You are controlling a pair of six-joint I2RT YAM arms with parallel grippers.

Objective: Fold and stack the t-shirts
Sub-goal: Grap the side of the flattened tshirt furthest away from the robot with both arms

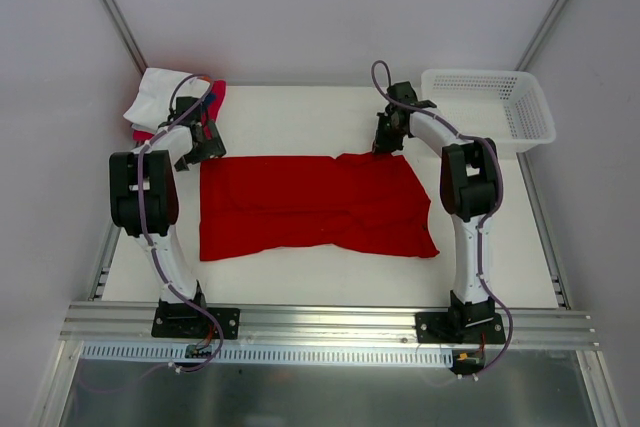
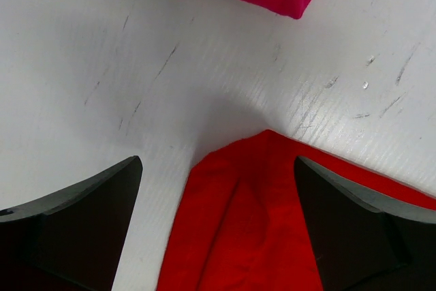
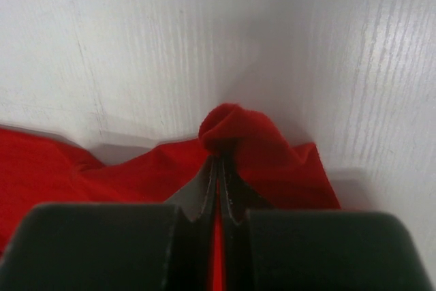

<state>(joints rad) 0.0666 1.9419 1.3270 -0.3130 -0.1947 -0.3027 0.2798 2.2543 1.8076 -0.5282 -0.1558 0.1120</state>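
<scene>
A red shirt lies flat across the middle of a white desk, seen from above. It forms a wide, wrinkled band with no sleeves showing. A stack of folded shirts sits in the upper left of the frame, white on top and pink-red beneath. A mesh basket stands in the upper right.

The left end effector hovers at the shirt's upper left corner, spread wide and holding nothing. In its wrist view the corner lies on the desk between the two fingers.

The right end effector is at the shirt's upper edge, right of centre. It is clenched on a small pinch of red cloth, which bunches into a hump just past the fingertips.

The shirt looks light, limp and soft, and not fragile. It would likely sag and drape from any hold, keeping no shape of its own. A thin pinch could slip free. The best holds are probably the two upper corners, catching every layer, so the edge lifts evenly.
</scene>
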